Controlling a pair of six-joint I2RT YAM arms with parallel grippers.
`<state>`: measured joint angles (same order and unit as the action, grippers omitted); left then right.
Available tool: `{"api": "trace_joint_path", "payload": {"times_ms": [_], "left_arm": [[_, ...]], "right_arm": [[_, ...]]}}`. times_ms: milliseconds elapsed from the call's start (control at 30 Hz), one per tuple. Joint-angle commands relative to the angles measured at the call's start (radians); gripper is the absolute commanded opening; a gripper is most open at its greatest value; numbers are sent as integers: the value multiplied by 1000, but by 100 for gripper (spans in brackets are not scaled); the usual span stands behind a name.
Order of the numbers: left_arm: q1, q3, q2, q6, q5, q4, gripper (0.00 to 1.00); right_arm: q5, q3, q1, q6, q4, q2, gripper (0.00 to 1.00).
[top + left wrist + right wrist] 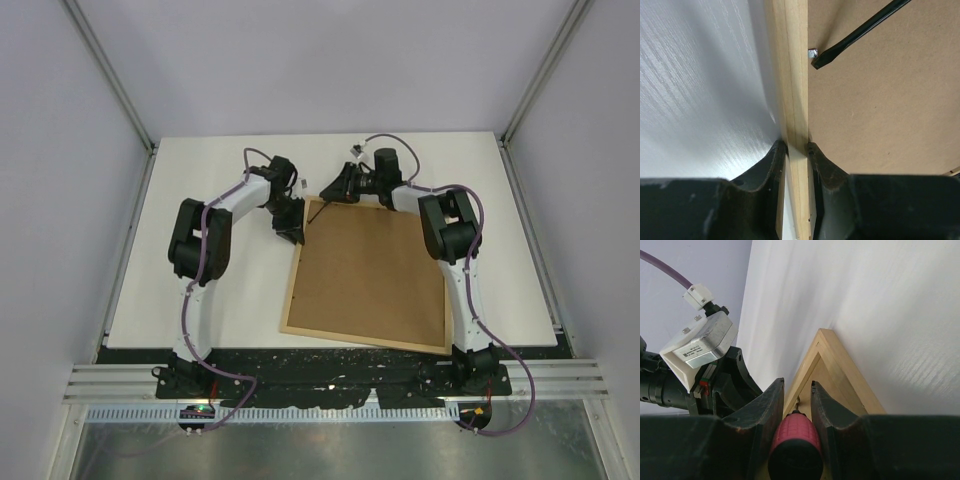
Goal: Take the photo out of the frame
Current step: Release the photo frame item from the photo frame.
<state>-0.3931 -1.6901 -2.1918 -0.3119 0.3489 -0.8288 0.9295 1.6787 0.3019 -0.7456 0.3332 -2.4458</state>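
The frame (292, 300) lies back-up on the white table, its brown fibreboard back (372, 272) facing me. The photo is hidden. My left gripper (291, 232) is shut on the frame's left wooden strip (796, 90) near the far corner. My right gripper (338, 187) is shut on a red-handled screwdriver (796, 440) above the frame's far left corner (822, 335). The screwdriver's black tip (821, 60) rests beside a small metal tab (812, 52) at the strip's inner edge.
The white table (220, 290) extends left of and behind the frame. Grey booth walls and metal posts stand around it. The left arm's wrist camera housing (700, 347) sits close to my right gripper.
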Motion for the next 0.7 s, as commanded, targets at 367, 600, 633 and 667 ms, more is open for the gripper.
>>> {"api": "trace_joint_path", "payload": {"times_ms": [367,600,633,667], "left_arm": [[-23,12,3,-7,-8,-32,14],[-24,23,6,-13,-4,-23,12],[-26,23,4,-15,-4,-24,12],[-24,23,6,-16,-2,-21,12]], "right_arm": [[22,44,-35,31,13,11,8],[11,62,-30,15,21,-18,8],[11,67,-26,14,18,-24,8],[11,67,-17,15,20,-28,8]]}}
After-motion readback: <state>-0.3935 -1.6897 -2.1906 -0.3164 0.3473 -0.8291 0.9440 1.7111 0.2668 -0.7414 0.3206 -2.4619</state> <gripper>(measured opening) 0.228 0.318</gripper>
